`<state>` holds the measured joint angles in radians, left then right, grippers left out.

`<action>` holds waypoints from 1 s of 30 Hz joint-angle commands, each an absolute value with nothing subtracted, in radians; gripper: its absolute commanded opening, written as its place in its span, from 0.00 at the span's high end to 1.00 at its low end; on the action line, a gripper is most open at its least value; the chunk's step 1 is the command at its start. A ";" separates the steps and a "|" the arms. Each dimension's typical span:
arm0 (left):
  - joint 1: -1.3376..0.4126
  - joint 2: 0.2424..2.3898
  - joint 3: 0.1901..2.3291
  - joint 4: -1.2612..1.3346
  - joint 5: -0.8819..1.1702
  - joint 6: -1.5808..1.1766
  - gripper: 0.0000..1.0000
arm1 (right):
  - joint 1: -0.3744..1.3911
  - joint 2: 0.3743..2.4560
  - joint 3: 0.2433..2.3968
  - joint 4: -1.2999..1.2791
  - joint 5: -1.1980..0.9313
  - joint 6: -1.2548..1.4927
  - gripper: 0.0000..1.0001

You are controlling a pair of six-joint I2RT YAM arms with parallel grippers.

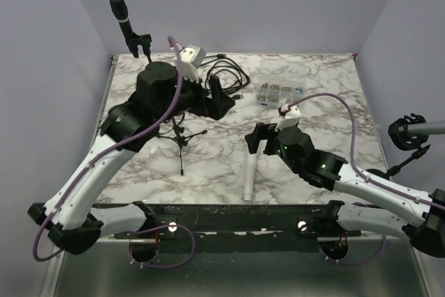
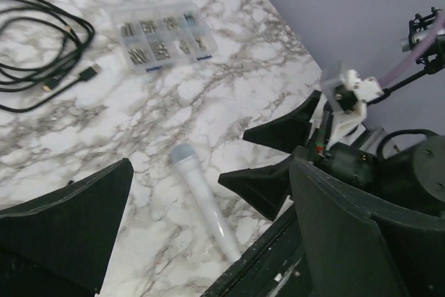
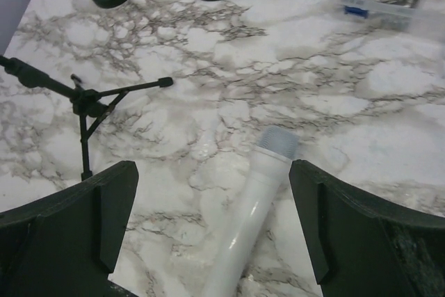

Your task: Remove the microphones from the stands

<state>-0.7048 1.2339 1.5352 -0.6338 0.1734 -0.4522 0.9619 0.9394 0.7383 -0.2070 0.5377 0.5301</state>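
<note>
White marble-pattern table [image 1: 327,106].
Left hand [image 1: 219,99]: fingers apart, empty, just right of black tripod stand [image 1: 182,137].
Right hand [image 1: 268,135]: fingers apart, empty, over white cylindrical microphone [image 1: 249,172] lying free on table, long axis near-to-far.
Black microphone [image 1: 119,8]: clipped upright, far-left of left hand, apparently atop stand (stem hidden by arm).
Left arm nearer.

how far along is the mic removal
Done: white microphone lies on the table, apart from the tripod stand. In hand: nothing; left gripper and right gripper both open. Left: possibly the black microphone, in a clip at the back left.
</note>
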 commanded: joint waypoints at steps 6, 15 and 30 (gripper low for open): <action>-0.687 0.860 1.467 -0.761 -0.169 -0.226 0.01 | 0.938 1.304 0.902 0.215 0.043 0.556 0.00; -0.688 0.634 1.350 -0.799 -0.237 -0.168 0.01 | 0.815 1.698 1.051 0.584 -0.507 0.821 0.00; -0.687 0.539 1.245 -0.782 -0.222 -0.160 0.01 | 0.766 2.124 1.198 1.033 -0.715 1.235 0.13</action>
